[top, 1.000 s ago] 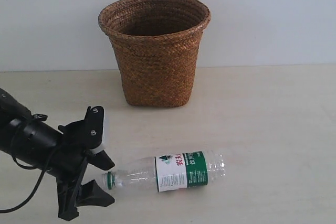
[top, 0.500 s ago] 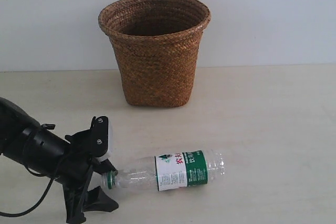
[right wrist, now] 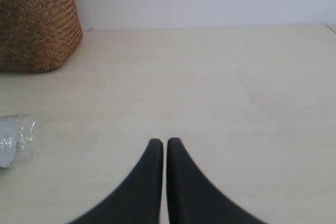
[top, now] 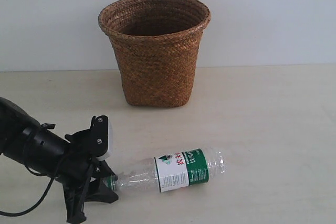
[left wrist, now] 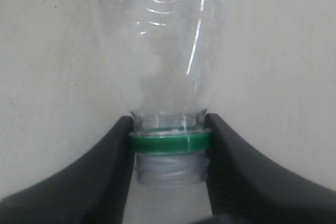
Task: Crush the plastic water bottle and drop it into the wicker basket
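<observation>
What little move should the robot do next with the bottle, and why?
Probably bring the right tool over to the base of the plastic water bottle. The left tool grips its neck, the bottle lies uncrushed, and the right tool is shut and apart from it.

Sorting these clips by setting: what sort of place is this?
Probably a lab test bench: a bare pale table against a blank wall, with a wicker basket and a plastic bottle.

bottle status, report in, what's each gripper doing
left gripper shut on neck of plastic water bottle; right gripper shut, empty; bottle uncrushed, lying on table; nothing between it and wicker basket.
</observation>
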You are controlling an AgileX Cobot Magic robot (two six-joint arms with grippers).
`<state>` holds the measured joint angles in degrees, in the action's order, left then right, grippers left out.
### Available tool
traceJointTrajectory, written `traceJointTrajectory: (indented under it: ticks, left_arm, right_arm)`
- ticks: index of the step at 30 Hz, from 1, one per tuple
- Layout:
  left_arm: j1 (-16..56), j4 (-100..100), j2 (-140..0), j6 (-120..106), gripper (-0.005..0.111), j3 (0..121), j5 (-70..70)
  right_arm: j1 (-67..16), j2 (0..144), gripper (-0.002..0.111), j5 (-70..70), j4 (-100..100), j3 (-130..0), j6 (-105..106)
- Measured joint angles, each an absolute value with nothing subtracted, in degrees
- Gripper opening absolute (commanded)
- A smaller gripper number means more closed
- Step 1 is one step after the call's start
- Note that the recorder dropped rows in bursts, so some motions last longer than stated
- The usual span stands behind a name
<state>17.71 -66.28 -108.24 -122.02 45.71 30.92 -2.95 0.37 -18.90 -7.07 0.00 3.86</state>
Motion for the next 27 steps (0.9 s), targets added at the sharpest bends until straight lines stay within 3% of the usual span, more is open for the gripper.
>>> traceJointTrajectory:
  ticks: [2, 27]
  left_arm:
    - [17.7, -66.3, -108.2, -122.0, 0.004, 45.7, 30.8]
    - [17.7, -66.3, -108.2, -122.0, 0.004, 45.7, 30.8]
  right_arm:
    - [-2.9, 0.4, 0.000, -18.9, -7.1, 0.0, 3.9]
    - [-2.9, 0.4, 0.000, -18.7, -7.1, 0.0, 3.9]
